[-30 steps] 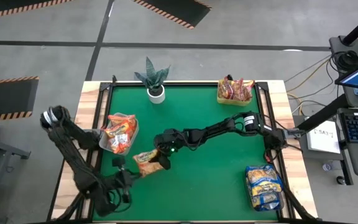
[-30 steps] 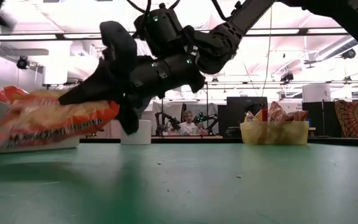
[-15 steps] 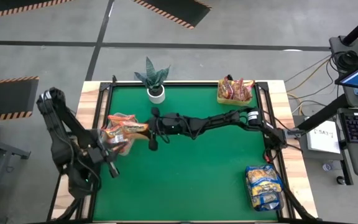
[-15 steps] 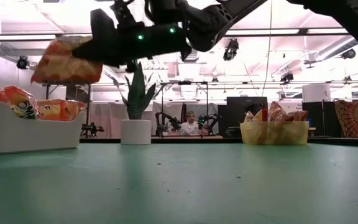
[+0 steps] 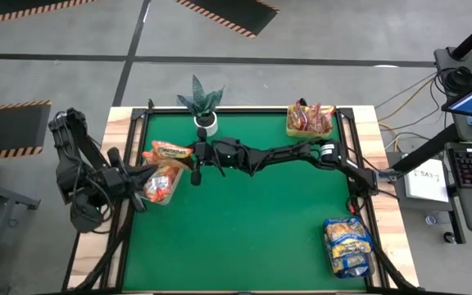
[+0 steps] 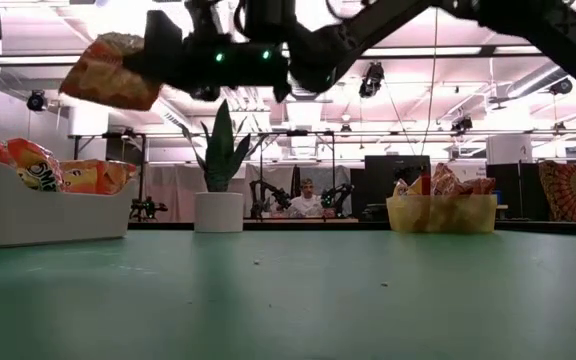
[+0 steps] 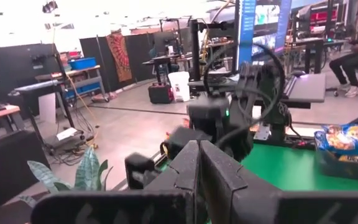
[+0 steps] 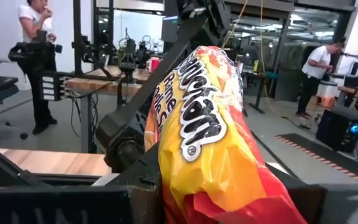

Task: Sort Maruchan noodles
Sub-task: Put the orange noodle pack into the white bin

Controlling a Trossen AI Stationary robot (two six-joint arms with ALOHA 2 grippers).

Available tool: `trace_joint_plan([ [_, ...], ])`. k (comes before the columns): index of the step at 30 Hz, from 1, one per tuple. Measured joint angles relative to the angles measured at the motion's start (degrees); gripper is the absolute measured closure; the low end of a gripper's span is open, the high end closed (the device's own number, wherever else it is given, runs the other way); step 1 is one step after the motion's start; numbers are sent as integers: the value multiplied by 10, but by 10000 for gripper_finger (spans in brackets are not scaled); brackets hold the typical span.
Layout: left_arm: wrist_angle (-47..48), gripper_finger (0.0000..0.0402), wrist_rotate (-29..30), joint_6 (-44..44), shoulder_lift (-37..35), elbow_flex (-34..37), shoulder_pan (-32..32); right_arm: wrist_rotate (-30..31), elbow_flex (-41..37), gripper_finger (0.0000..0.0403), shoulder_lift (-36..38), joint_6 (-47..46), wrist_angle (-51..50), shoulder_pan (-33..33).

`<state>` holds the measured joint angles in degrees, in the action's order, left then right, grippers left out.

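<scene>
My right gripper [image 5: 183, 153] reaches across from the table's right side and is shut on an orange-red Maruchan packet [image 5: 167, 150], held high in the low view [image 6: 108, 72]. Just under and beside it a white tray [image 5: 173, 187] sits on the green mat near the left edge, with more orange packets [image 5: 156, 179] lying in it. My left gripper [image 5: 140, 173] is at the tray's left side, shut and empty; its fingers [image 7: 199, 163] meet in the left wrist view. Red-silver packets fill a yellow tray [image 5: 309, 121]; yellow-and-blue ones fill a clear bin [image 5: 347, 246]. My right gripper pinches the orange packet by its right-hand end [image 8: 188, 180] between the two fingers, coming level from the table's right side. The packet is lifted clear and sticks out toward the table's left, its free end [image 6: 86, 82] drooping a little above the white tray.
A potted plant in a white pot [image 5: 204, 105] stands at the far edge, close behind the right gripper. The right arm [image 5: 285, 156] stretches over the middle of the green mat [image 5: 252, 229]. Wooden borders [image 5: 120, 115] edge the table. People are in the room beyond.
The right gripper has lifted the orange packet off the mat and carried it up and toward the far-left, over the white tray's far side. The left arm has drawn back from the near edge toward the table's left edge, ending beside the tray.
</scene>
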<state>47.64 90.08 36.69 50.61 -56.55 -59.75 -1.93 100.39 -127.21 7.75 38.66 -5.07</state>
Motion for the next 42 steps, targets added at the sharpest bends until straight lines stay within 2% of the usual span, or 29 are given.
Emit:
trace_joint_plan([
  [6, 0, 402, 0, 0, -21, 0, 0, -11, 45, 308, -68, -12, 25, -6],
  [12, 0, 402, 0, -2, -22, 0, 0, -24, 156, 308, -142, -12, 20, -6],
  [18, 0, 402, 0, -1, -20, 0, 0, -46, 224, 308, -185, -3, -38, -9],
  [42, 0, 402, -1, 3, -7, 0, 2, -46, 215, 310, -192, 16, -91, -10],
])
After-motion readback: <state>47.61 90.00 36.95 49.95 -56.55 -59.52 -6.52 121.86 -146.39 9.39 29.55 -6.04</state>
